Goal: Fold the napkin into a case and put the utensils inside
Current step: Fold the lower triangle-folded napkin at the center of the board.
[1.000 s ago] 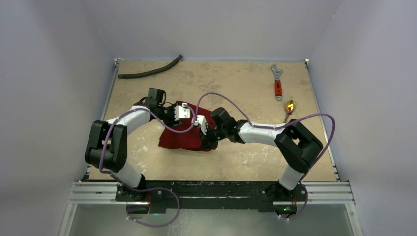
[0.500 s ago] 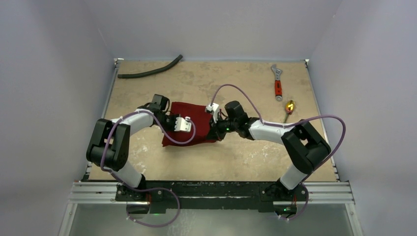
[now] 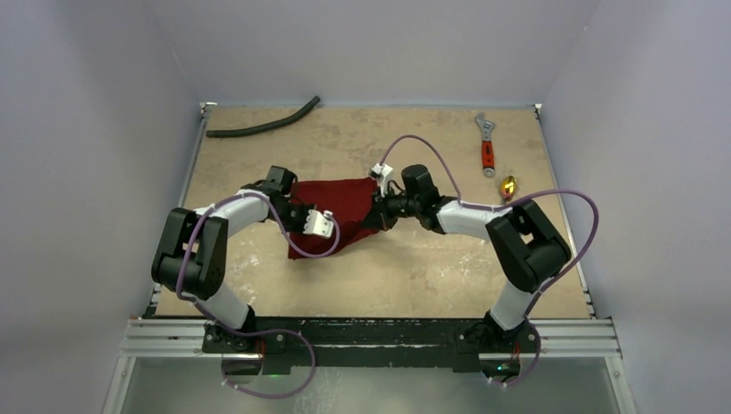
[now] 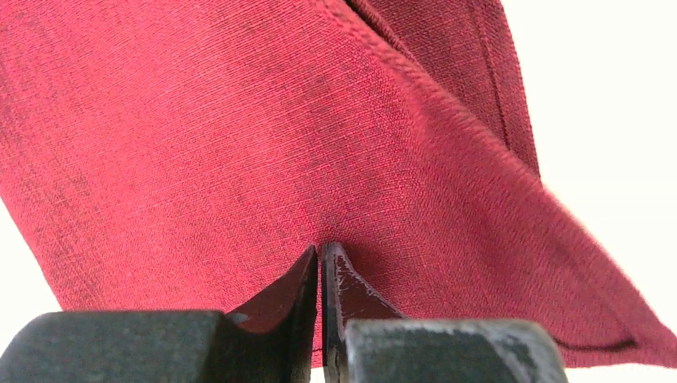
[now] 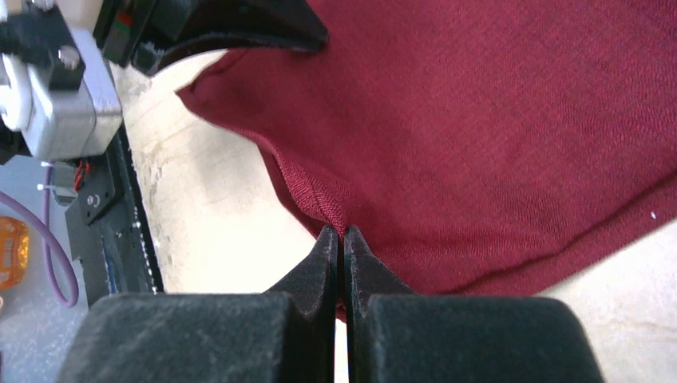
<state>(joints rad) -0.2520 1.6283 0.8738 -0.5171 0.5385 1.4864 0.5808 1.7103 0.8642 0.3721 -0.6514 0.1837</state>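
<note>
The napkin [image 3: 345, 203] is plain maroon, the table [image 3: 414, 267] mottled beige, the hose [image 3: 263, 128] black.

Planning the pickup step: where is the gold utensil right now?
In the top view, the gold utensil lies far right on the table, just nearer than the red-handled wrench, well right of the napkin.

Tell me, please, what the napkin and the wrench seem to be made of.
The napkin looks like woven cloth, matte: the wrist views show a visible thread weave and a stitched hem. The wrench looks like silvery metal with a red grip, perhaps plastic or rubber; too small to tell.
</note>
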